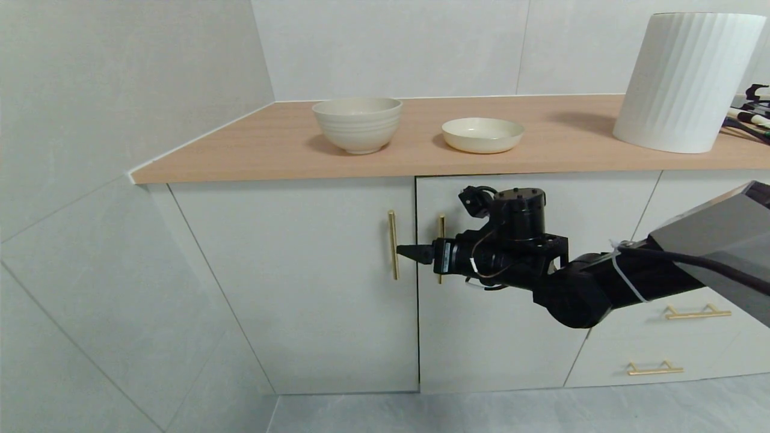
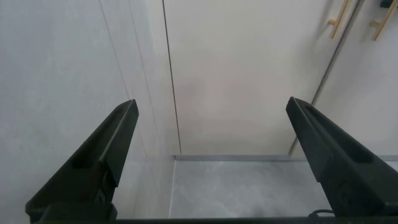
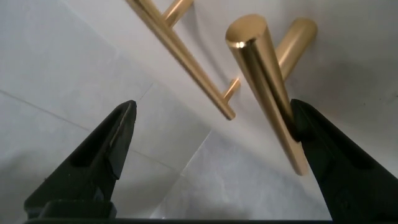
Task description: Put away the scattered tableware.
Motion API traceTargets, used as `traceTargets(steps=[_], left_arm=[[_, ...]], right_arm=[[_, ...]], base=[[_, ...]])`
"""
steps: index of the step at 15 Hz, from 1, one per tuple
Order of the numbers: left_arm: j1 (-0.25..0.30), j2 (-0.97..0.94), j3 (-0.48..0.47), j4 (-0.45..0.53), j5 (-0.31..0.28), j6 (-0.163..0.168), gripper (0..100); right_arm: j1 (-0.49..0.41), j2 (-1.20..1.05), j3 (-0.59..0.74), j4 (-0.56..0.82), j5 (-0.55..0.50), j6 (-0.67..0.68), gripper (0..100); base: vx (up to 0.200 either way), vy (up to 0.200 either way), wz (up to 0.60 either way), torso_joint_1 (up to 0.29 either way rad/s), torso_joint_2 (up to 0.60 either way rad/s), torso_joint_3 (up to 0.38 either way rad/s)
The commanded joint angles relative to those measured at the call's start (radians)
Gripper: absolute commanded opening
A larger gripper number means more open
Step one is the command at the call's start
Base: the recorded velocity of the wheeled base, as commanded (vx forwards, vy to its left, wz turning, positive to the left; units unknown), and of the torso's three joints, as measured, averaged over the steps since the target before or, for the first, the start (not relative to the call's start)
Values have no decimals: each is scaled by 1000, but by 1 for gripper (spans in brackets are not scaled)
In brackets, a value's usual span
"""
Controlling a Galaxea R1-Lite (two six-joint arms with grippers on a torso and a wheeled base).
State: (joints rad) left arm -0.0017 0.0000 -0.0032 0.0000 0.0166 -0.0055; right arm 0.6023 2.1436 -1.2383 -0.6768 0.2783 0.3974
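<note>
Setting: tiled corner with a wooden countertop (image 1: 559, 144) over pale cabinet doors (image 1: 301, 288); drawers with brass pulls sit to the robot's right.
Tableware: a deep bowl (image 1: 357, 123) and a shallow dish (image 1: 482, 133) stand apart on the countertop, both upright, neither put away. A ribbed white cylinder (image 1: 686, 81) stands well to their right.
Stage, as judged: door opening not yet done, so the task is barely begun.
Risk one: the two brass handles, left handle (image 1: 393, 245) and right handle (image 1: 441, 231), hang close together at the door seam. A slightly misplaced closure could take the wrong bar, or catch both.
Risk two: the bars are round and polished. A grip set off-centre would likely slide along or off under pull.
Risk three: the forearm lies across the right door, so a door swinging out could strike it.
Right gripper (image 1: 415, 254): level with the handles, jaws spread wide, holding nothing. In the right wrist view the nearer bar (image 3: 267, 93) lies between the jaws, hard against one finger (image 3: 323, 149). Actual contact cannot be confirmed, nor which door that bar serves.
Left gripper (image 2: 211, 109): jaws spread wide, holding nothing, low before the cabinet front, pointing roughly level toward it.
</note>
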Motion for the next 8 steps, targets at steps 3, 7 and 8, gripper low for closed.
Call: traceTargets(steps=[3, 7, 8], left_arm=[[0, 0, 0, 0, 0, -1, 100], [0, 0, 0, 0, 0, -1, 100], [0, 0, 0, 0, 0, -1, 100]], right_arm=[[2, -83, 68, -1, 50, 0, 100], [2, -153, 171, -1, 185, 11, 100], [2, -157, 181, -1, 185, 9, 100]], base=[[0, 0, 0, 0, 0, 0], [0, 0, 0, 0, 0, 0], [0, 0, 0, 0, 0, 0]])
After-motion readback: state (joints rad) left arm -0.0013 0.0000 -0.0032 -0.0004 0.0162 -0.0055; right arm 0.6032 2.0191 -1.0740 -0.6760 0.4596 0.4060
